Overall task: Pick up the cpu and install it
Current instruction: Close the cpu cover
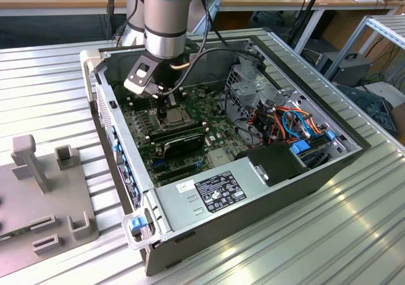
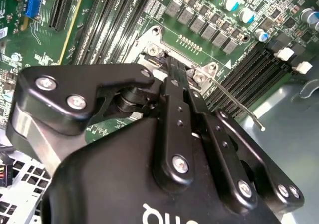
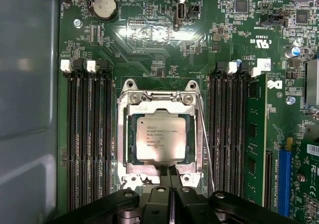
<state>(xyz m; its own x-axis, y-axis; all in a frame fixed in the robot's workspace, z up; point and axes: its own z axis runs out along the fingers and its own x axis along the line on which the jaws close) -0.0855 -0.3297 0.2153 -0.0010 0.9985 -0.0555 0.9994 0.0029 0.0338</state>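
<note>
While the cpu [image 3: 160,139] sat flat in its socket, silver top up and ringed by the metal socket frame [image 3: 159,98] on the green motherboard [image 3: 149,40], the gripper [image 3: 170,176] was right at one edge of that frame, black fingers pressed together with nothing between them. Memory slots [image 3: 89,134] flanked the socket on both sides. In the exterior view the arm [image 1: 166,19] reached down into the open computer case [image 1: 253,190].

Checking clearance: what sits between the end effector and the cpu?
In the first wrist view, just an edge of the socket frame lies between the end effector and the cpu.
</note>
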